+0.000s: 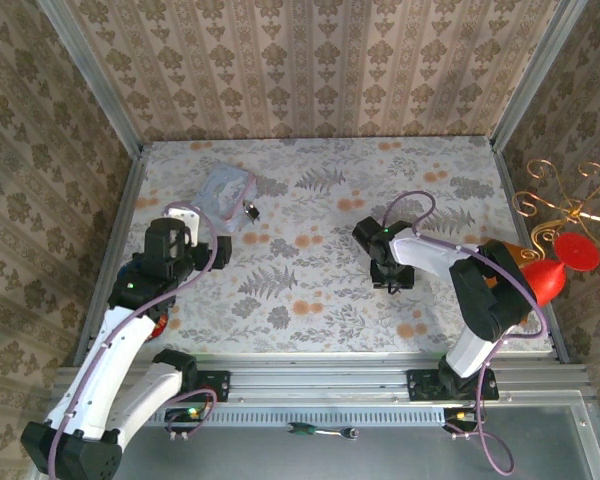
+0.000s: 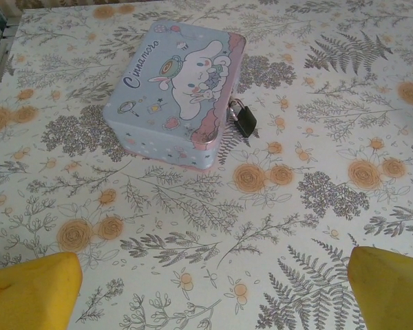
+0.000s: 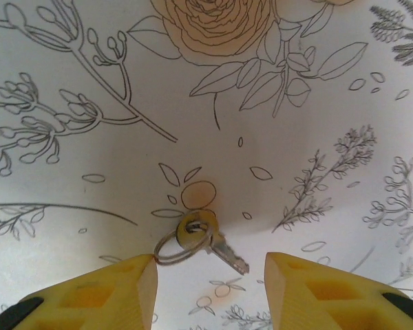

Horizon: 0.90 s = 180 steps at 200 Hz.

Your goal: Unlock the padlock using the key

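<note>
The key (image 3: 217, 242) is a small metal sliver on a wire ring (image 3: 173, 249), lying flat on the floral tabletop. My right gripper (image 3: 210, 267) hangs low over it. Its yellow fingers stand apart on either side, and the left one is near the ring. In the top view this gripper (image 1: 391, 278) sits right of centre. The tiny black padlock (image 2: 244, 120) hangs on the clasp of a pale cartoon tin (image 2: 172, 89) at the back left (image 1: 251, 211). My left gripper (image 2: 213, 278) is wide open with nothing in it, a little in front of the tin (image 1: 227, 190).
Patterned walls and metal posts close in the table on three sides. A green-handled tool (image 1: 302, 430) lies on the near rail between the arm bases. A red ornament (image 1: 558, 268) with gold wire stands past the right edge.
</note>
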Tool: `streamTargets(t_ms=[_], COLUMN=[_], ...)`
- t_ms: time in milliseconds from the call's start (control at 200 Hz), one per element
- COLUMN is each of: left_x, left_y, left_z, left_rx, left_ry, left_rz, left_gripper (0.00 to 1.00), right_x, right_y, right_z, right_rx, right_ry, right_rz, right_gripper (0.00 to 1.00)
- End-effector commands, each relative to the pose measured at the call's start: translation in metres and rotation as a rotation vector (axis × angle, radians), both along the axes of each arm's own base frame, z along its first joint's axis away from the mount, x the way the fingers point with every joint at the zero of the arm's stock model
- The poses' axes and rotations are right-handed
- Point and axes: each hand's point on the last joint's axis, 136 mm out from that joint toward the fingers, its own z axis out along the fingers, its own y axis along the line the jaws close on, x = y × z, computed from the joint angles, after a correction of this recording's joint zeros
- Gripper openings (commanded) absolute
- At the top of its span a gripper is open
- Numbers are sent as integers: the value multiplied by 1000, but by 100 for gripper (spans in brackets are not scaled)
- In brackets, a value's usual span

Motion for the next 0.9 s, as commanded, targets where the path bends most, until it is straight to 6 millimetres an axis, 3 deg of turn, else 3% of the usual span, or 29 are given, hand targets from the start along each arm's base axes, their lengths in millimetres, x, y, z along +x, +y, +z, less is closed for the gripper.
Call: streamTargets(t_ms=[0, 610, 895], left_x=[-4, -2, 0], left_y=[3, 6, 7], left_z=[-1, -4, -7], left_rx=[23, 34, 38], left_ry=[1, 11, 19], left_rz=[3, 13, 20], left_gripper=[100, 100, 100], right_x=[2, 23, 29], right_y=[10, 4, 4], right_z=[-10, -14, -14], right_rx=[69, 22, 4], right_ry=[1, -10, -16], right_rz=[-41, -67, -57], right_gripper=[45, 37, 25])
